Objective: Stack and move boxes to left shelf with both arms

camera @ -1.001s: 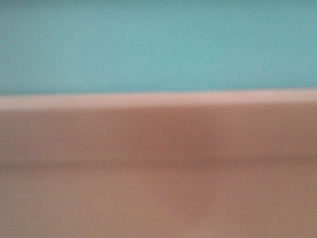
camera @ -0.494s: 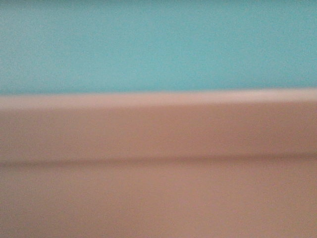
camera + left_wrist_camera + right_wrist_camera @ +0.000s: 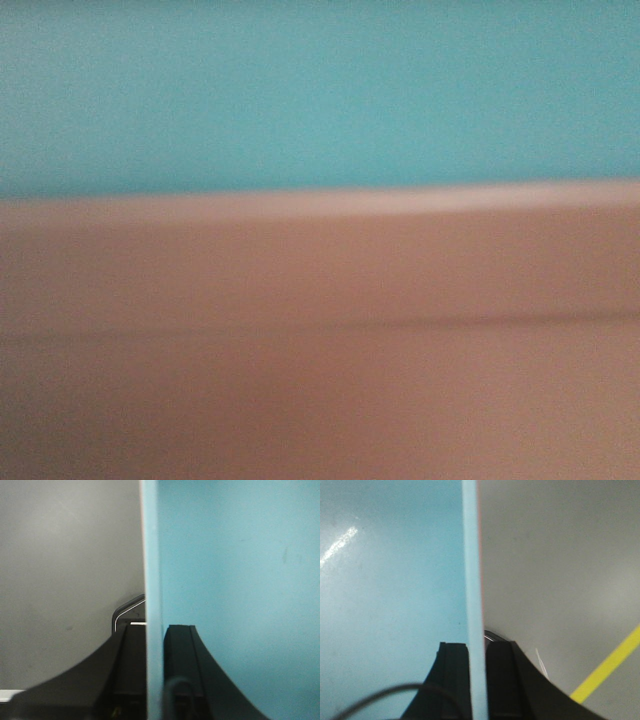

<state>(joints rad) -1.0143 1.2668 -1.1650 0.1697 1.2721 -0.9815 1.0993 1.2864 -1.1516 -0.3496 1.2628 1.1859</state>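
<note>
The blue box (image 3: 240,580) has its wall filling the gap between the left fingers (image 3: 182,670), so nothing else fits there. Outward of them lies free grey floor (image 3: 65,570), inward the box's bare inside. It is the same at the right fingers (image 3: 454,675), with a yellow line (image 3: 610,667) on the floor outward. Ahead, the blue box over the pink box (image 3: 320,300) blocks everything.
</note>
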